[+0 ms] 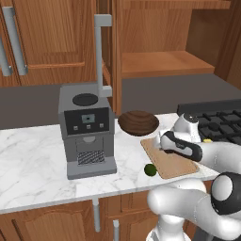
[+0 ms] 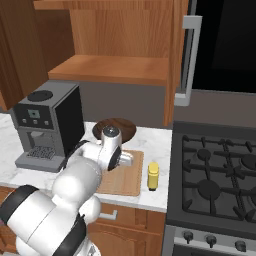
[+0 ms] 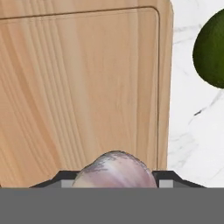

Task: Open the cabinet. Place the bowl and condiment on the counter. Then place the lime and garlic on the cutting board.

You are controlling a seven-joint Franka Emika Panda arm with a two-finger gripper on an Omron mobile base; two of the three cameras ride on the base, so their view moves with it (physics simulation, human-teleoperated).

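- Two items of the task already stand on the worktop (image 1: 33,155): the bowl (image 1: 138,123) behind the cutting board (image 1: 170,163), and the condiment (image 2: 153,176) just beside the board's edge nearest the hob (image 2: 220,175).
- Cabinet (image 2: 120,40) is open, its shelf bare, so the first steps are judged complete.
- Step in hand: placing the garlic (image 3: 114,170) on the cutting board.
- Hand (image 3: 114,181) is clamped on the garlic; the bulb sits between the dark fingertips in the hand view, low over the board's surface and near one long edge.
- In both base views the arm reaches down over the board, with the wrist above its rear half.
- Lime (image 1: 150,169) lies on the worktop, just off the board's front corner toward the coffee machine (image 1: 86,129), and is not on the board.
- Next move, as a judgement: lower the bulb to the wood, spread the fingers and withdraw straight up; a round bulb may roll, and the edge is close, so release should be gentle.
- After that the lime remains to be picked up and set on the board.
- Writing: none legible. The coffee machine carries a small display and buttons, too small to read; the condiment bottle shows no readable label.
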